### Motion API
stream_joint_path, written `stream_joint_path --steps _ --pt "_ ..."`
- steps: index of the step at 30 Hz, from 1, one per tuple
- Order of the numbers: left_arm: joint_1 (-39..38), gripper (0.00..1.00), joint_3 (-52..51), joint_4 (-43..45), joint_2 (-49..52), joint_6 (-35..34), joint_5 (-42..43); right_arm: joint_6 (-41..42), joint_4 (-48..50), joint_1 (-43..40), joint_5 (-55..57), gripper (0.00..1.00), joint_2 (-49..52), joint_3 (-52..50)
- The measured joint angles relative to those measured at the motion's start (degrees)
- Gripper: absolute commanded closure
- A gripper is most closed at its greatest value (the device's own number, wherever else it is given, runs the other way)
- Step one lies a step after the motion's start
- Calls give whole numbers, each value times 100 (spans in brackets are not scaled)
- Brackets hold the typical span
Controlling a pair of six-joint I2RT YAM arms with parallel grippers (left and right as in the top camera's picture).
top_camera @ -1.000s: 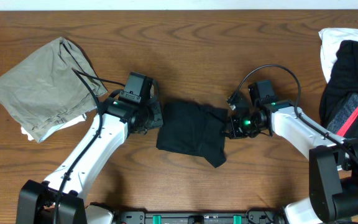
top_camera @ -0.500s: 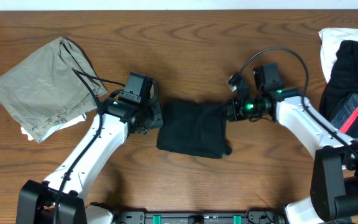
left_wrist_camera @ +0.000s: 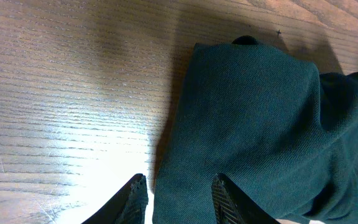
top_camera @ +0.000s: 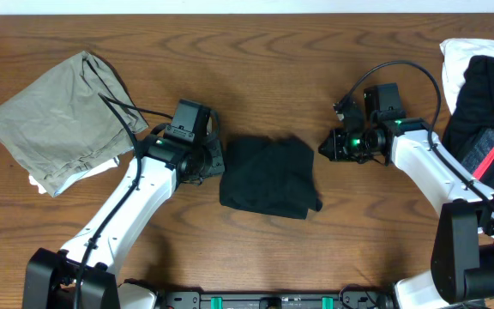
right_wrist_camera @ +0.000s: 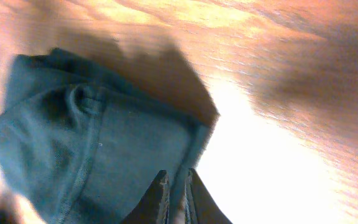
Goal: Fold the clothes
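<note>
Right hand (top_camera: 326, 146) has backed off rightward from the black garment (top_camera: 268, 176) and now sits just clear of its right edge, fingers nearly together, empty. Garment: matte knit, rough rectangle, small lump at lower right corner, flat on wood-grain bench (top_camera: 264, 60). Left hand (top_camera: 219, 163) at its left edge, fingers spread astride the hem, unclamped. Olive-grey garment (top_camera: 54, 116), creased, lies well to its left.

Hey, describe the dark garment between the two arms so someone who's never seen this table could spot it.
Start with the brown wooden table and look to its middle. There lies a dark, squarish folded garment. Unlike the olive-grey cloth at far left and the white-and-black heap at far right, it lies alone.
</note>
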Motion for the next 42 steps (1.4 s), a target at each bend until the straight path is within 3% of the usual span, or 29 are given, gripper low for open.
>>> stream_joint_path --steps 4,8,24,30,42 --pt "0 63 0 0 0 2 -13 2 -415 0 444 93 4 0" --pt "0 63 0 0 0 2 -13 -26 -748 0 590 85 31 0" --pt "0 63 0 -22 0 2 -13 -1224 -2258 -2 -1073 75 -393 0" --pt "0 62 0 -22 0 2 -13 -1290 -2337 192 -1029 65 -396 0" --pt "0 63 0 -22 0 2 -13 -1034 -2118 656 -546 64 -396 0"
